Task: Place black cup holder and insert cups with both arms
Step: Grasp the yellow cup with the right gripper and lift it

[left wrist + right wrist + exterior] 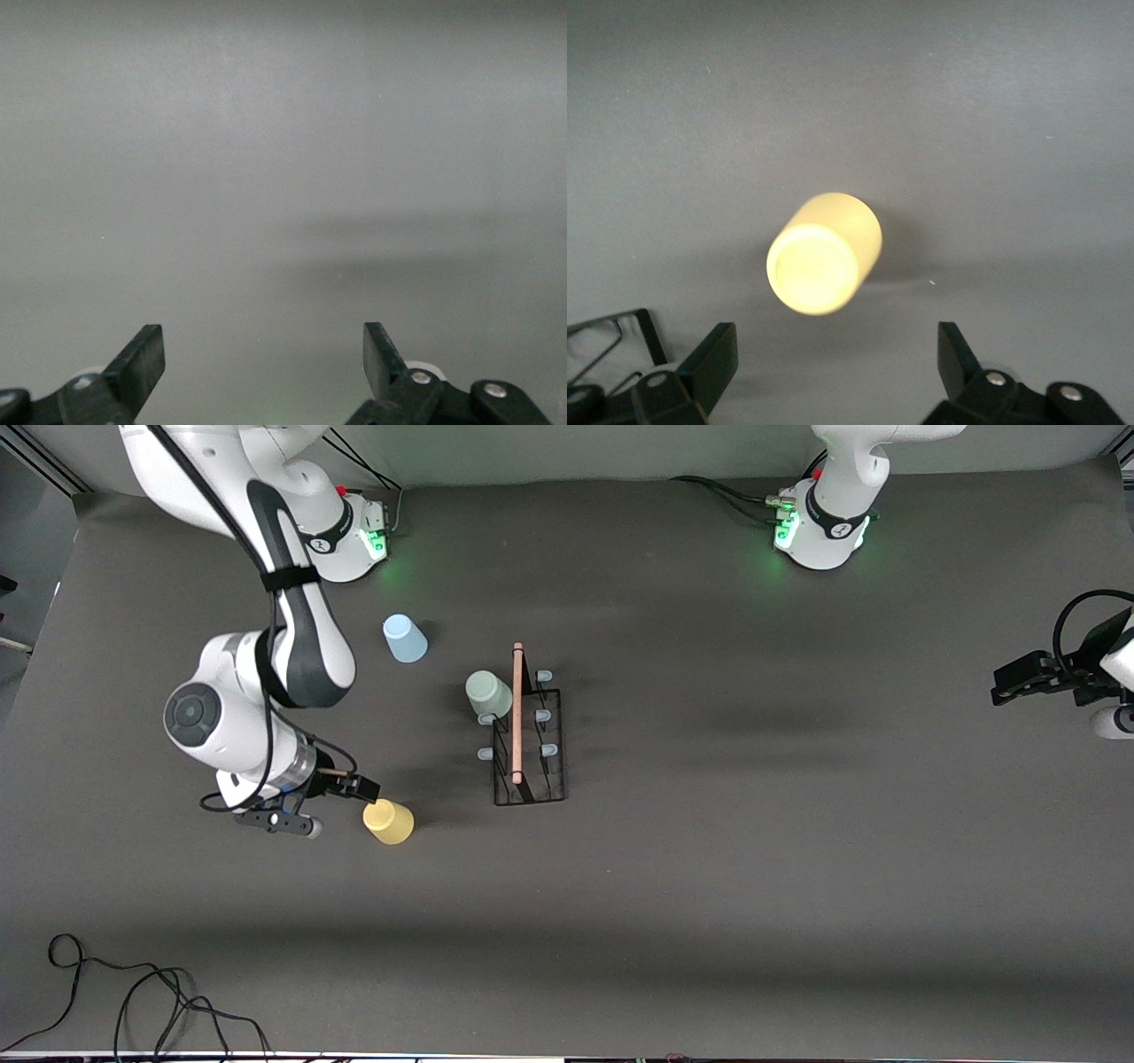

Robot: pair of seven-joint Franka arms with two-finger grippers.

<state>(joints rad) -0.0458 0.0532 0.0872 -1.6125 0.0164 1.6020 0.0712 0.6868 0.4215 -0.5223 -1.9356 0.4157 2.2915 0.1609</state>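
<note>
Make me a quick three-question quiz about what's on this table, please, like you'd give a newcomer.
1. True or false: the pale green cup already sits on a peg of the black cup holder.
2. Which cup is the right gripper beside? A light blue cup; B yellow cup; C pale green cup.
3. Fill in: the left gripper waits over bare table at the left arm's end, its jaws ____.

Key:
1. True; the other five pegs look bare.
2. B; the open jaws have not closed on it.
3. Open.
</note>
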